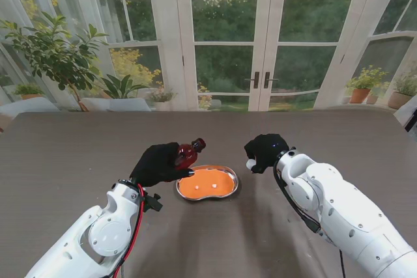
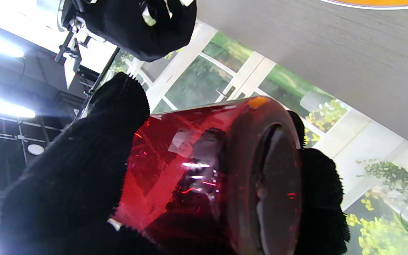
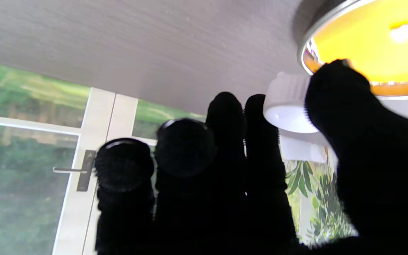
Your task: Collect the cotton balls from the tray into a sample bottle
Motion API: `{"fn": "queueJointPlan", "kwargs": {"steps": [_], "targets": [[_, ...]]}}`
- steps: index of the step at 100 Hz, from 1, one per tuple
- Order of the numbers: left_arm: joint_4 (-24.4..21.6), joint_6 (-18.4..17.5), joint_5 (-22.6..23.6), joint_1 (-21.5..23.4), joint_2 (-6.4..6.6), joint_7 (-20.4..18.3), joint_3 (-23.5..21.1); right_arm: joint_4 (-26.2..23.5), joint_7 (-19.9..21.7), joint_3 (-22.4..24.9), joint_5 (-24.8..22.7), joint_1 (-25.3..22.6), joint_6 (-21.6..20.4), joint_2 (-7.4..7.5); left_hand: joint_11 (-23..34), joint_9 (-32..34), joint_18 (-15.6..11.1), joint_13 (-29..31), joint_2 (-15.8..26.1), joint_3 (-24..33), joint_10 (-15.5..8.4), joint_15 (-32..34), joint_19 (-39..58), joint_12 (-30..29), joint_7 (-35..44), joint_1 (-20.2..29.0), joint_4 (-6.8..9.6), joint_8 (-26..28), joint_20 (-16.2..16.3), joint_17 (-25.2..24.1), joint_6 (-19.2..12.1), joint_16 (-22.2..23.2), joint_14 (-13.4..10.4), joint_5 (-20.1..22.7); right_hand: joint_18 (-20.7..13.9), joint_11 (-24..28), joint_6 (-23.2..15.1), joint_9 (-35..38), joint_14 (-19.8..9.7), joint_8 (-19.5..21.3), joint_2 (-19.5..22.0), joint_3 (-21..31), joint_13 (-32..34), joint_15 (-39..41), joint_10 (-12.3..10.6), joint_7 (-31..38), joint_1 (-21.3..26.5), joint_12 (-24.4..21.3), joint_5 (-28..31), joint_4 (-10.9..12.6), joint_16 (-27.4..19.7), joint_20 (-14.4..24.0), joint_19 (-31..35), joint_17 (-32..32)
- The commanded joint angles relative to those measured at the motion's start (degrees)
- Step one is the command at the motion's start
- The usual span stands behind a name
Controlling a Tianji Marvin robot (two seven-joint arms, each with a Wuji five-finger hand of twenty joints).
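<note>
My left hand in its black glove is shut on a dark red sample bottle, held tilted above the far left rim of the tray with its neck pointing away to the right. The left wrist view fills with that bottle between glove fingers. The kidney-shaped steel tray has an orange floor with two small white cotton balls on it. My right hand hovers right of the tray, thumb and finger pinching a white bottle cap; the right wrist view shows this cap beside the tray rim.
The brown table stretches wide on all sides. Glass doors and potted plants stand beyond its far edge.
</note>
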Motion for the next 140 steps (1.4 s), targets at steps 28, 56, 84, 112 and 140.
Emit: {"fn": "queueJointPlan", "kwargs": {"steps": [28, 56, 84, 112, 140], "targets": [[-0.59, 0.22, -0.24, 0.34, 0.07, -1.76, -0.26, 5.87, 0.11, -5.68, -0.39, 2.89, 0.23, 0.39, 0.43, 3.50, -0.95, 1.27, 11.93, 12.01, -3.13, 0.81, -2.24, -0.44, 7.14, 15.81, 0.58, 0.87, -0.51, -2.02, -11.74, -0.07, 3.03, 7.20, -0.51, 1.51, -5.77, 2.86, -2.09, -0.44, 1.83, 7.20, 2.83, 2.76, -1.36, 11.39, 2.93, 0.66, 6.75, 0.67, 1.13, -1.15, 3.86, 1.58], [-0.67, 0.36, -0.47, 0.30, 0.13, -2.20, -0.12, 11.27, -4.08, -11.70, -0.18, 6.06, 2.56, 0.08, 0.44, 3.49, -0.95, 1.30, 11.90, 12.01, -3.19, 0.82, -2.24, -0.43, 7.11, 15.79, 0.59, 0.87, -0.51, -2.02, -11.67, -0.07, 3.06, 7.20, -0.60, 2.08, -5.16, 3.05, -2.54, -0.53, 1.09, 7.07, 2.88, 4.20, -1.42, 11.37, 2.43, 1.05, 6.49, 0.32, 1.59, -1.25, 4.44, 2.41], [-0.71, 0.42, -0.58, 0.30, 0.20, -2.57, -0.03, 14.82, -6.16, -15.97, 0.76, 8.26, 3.77, -0.19, 0.44, 3.55, -0.95, 1.39, 11.87, 12.12, -3.06, 0.85, -2.24, -0.46, 7.13, 15.85, 0.61, 0.88, -0.51, -2.02, -11.57, -0.06, 3.20, 7.27, -0.80, 2.55, -4.99, 2.74, -3.08, -0.53, 0.54, 6.94, 2.89, 4.84, -1.52, 11.12, 1.70, 1.41, 6.07, -0.11, 1.73, -1.42, 4.64, 2.67], [-0.62, 0.41, -0.63, 0.24, 0.20, -2.64, 0.07, 16.71, -6.03, -18.70, 1.94, 9.80, 4.29, -0.36, 0.43, 3.54, -0.79, 1.33, 11.87, 12.14, -3.01, 0.82, -2.29, -0.50, 7.17, 15.77, 0.58, 0.91, -0.52, -2.02, -11.67, -0.07, 3.19, 7.30, -1.02, 2.70, -4.78, 2.36, -3.23, -0.45, -0.46, 6.40, 2.82, 4.92, -1.51, 10.98, 0.82, 1.52, 5.77, -0.68, 1.67, -1.61, 4.70, 2.75], [-0.55, 0.38, -0.58, 0.20, 0.18, -2.52, 0.10, 13.65, -2.72, -15.63, 0.01, 7.81, 3.69, 0.55, 0.44, 3.53, -0.78, 1.37, 11.86, 12.15, -3.01, 0.84, -2.30, -0.50, 7.13, 15.78, 0.58, 0.90, -0.51, -2.02, -11.70, -0.05, 3.19, 7.23, -1.10, 2.58, -4.32, 1.71, -3.05, -0.38, -1.66, 5.50, 2.79, 4.23, -1.29, 10.73, -1.10, 1.44, 5.26, -1.58, 1.32, -1.79, 4.45, 2.23]]}}
